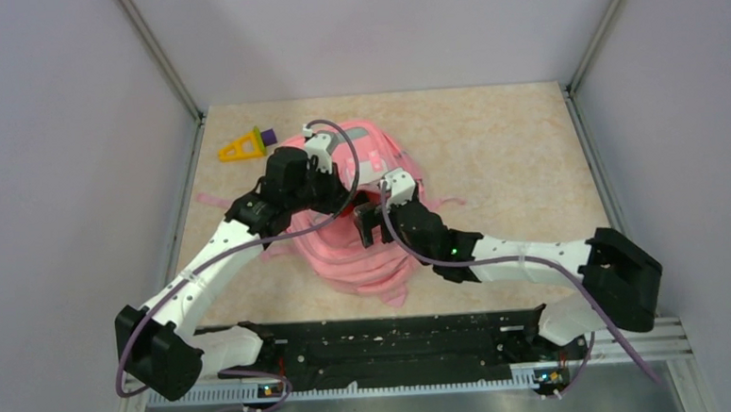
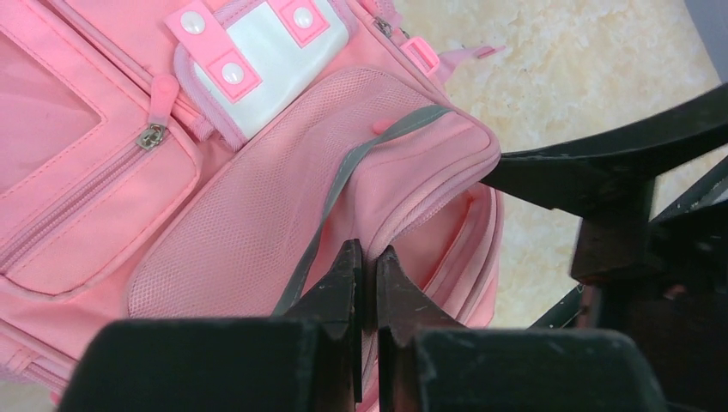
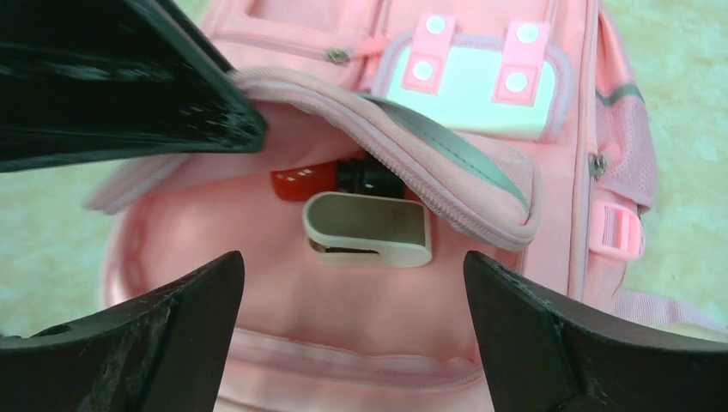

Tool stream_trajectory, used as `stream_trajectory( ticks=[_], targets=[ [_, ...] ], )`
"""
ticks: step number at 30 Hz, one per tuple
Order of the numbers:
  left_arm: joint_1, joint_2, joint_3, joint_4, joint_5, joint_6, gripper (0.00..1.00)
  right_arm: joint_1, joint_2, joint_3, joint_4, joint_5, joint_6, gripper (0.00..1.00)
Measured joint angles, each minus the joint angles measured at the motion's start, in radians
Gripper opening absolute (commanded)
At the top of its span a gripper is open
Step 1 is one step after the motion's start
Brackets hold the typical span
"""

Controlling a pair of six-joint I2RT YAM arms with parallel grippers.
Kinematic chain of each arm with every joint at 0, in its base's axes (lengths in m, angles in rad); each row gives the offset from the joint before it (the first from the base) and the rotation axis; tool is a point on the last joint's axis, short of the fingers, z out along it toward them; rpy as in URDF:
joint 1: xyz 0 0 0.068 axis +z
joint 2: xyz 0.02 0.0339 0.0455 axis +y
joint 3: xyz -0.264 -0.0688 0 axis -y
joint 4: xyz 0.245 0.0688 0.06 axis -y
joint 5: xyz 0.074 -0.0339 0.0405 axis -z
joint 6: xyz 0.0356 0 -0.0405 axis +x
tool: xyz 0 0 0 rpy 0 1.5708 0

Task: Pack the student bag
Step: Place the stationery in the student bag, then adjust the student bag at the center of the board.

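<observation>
The student bag is lying in the middle of the table, with its mouth facing the arms. The left gripper is pinching the rim of the bag's flap with its jaws closed tight on the fabric, and is lifting that flap off the main compartment. The right gripper is hanging directly over the bag's open mouth with its jaws spread wide and nothing between them. Below it, inside the bag, a beige stapler-like item is lying flat, and a red-and-black item is lying just behind it under the raised flap.

One loose thing is showing outside the bag: a yellow set square with a purple piece touching its end. It is lying just beyond the bag's far-left corner, and its long axis is running roughly left to right across the table.

That side of the bag belongs to the left arm, which is the nearer one but is busy holding the flap. The free right gripper is probably going to stay at the bag and close its jaws on it.
</observation>
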Motion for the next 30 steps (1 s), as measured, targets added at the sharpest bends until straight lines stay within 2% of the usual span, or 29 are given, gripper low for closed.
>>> stream_trajectory(
  ticks=[5, 8, 9, 10, 12, 13, 15, 18, 23, 26, 30],
  targets=[
    [-0.001, -0.002, 0.0, -0.001, 0.005, 0.005, 0.0, 0.0, -0.143, -0.01, -0.08, -0.082, 0.009, 0.98],
    [-0.008, 0.002, 0.0, 0.003, 0.018, 0.017, 0.01, -0.019, -0.177, 0.004, -0.159, -0.135, 0.023, 0.98],
    [-0.011, 0.004, 0.0, 0.004, 0.022, 0.02, 0.06, -0.036, -0.179, 0.014, -0.196, -0.162, 0.029, 0.98],
    [-0.015, 0.007, 0.0, 0.006, 0.027, 0.024, 0.17, -0.053, -0.179, 0.02, -0.224, -0.182, 0.035, 0.98],
    [-0.026, 0.01, 0.0, 0.008, 0.028, 0.034, 0.48, -0.104, -0.186, 0.023, -0.29, -0.235, 0.051, 0.98],
    [-0.033, 0.011, 0.0, 0.01, 0.028, 0.04, 0.59, -0.131, -0.194, 0.021, -0.32, -0.257, 0.059, 0.98],
    [-0.045, 0.008, 0.0, 0.019, 0.026, 0.05, 0.72, -0.18, -0.224, 0.007, -0.361, -0.296, 0.073, 0.98],
    [-0.057, -0.039, -0.029, 0.053, -0.003, 0.053, 0.85, -0.229, -0.297, -0.033, -0.398, -0.343, 0.092, 0.98],
    [-0.056, -0.266, -0.158, 0.034, -0.094, 0.029, 0.93, -0.245, -0.378, -0.072, -0.438, -0.387, 0.117, 0.99],
    [-0.056, -0.396, -0.226, 0.007, -0.17, -0.012, 0.93, -0.247, -0.396, -0.092, -0.44, -0.394, 0.141, 0.99],
    [-0.056, -0.489, -0.335, -0.03, -0.279, -0.092, 0.93, -0.247, -0.399, -0.145, -0.423, -0.394, 0.205, 0.97]
  ],
)
